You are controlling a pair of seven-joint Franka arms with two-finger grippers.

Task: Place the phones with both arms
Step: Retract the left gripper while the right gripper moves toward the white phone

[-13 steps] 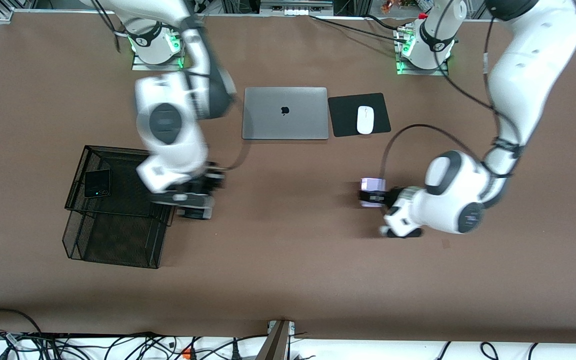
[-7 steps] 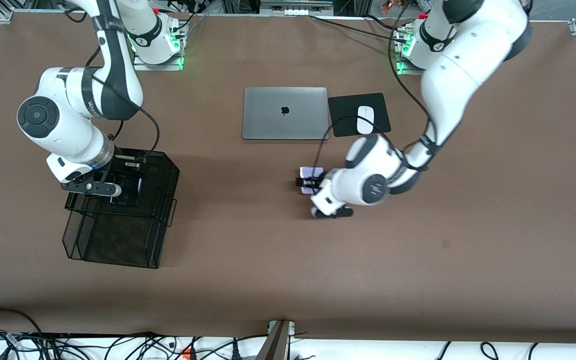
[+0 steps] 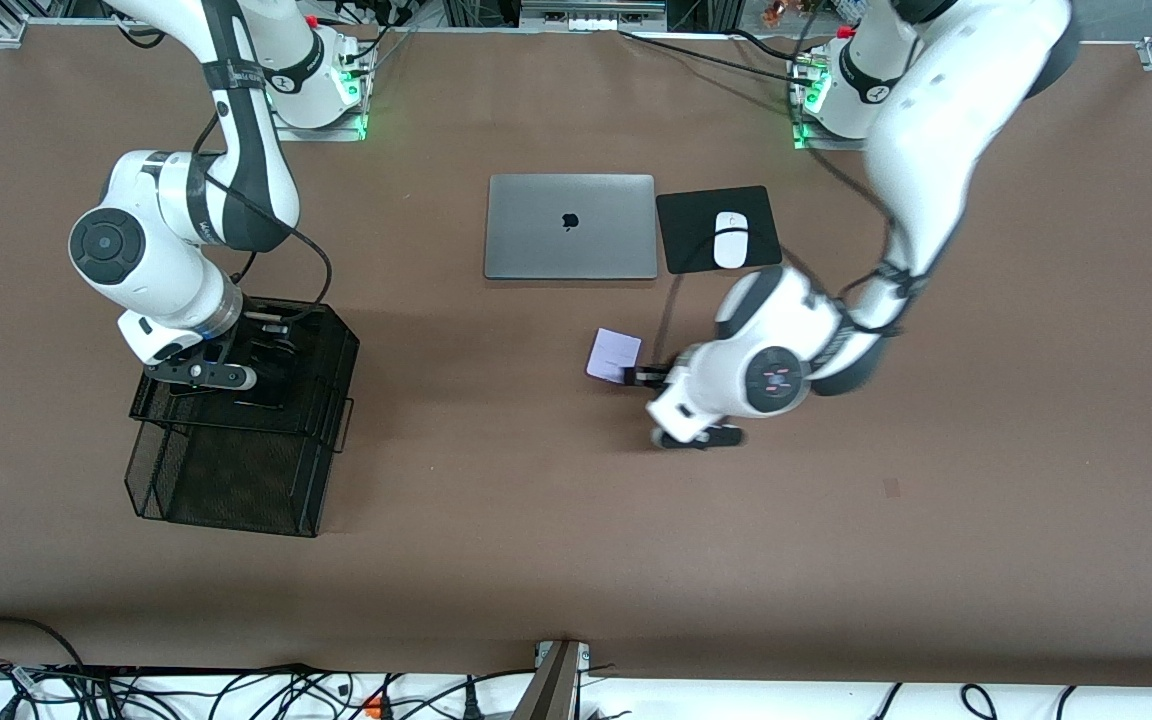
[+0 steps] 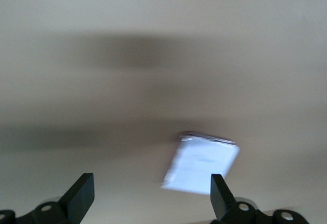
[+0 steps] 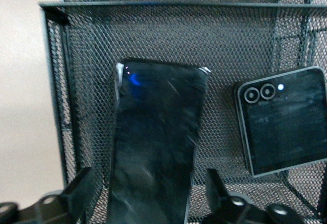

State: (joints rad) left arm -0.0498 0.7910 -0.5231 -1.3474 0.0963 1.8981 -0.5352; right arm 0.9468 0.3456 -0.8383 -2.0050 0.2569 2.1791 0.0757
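- The right tool [image 3: 236,375] sits over the black mesh tray [image 3: 331,345], jaws spread and released.
- In the right wrist view, the long slim black phone [image 5: 156,147] lies flat in the tray between the open fingers, beside the squarish black folded phone [image 5: 283,121].
- The left tool [image 3: 648,377] is low over the brown table [image 3: 536,500], jaws apart, gripping nothing.
- The pale lilac phone [image 3: 614,353] lies on the table just beside that tool, nearer the front camera than the grey laptop [image 3: 570,226].
- Risk: a finger of the left tool could nudge the lilac phone as the arm moves.
- Risk: the right tool could snag the tray's mesh or drag the slim phone.
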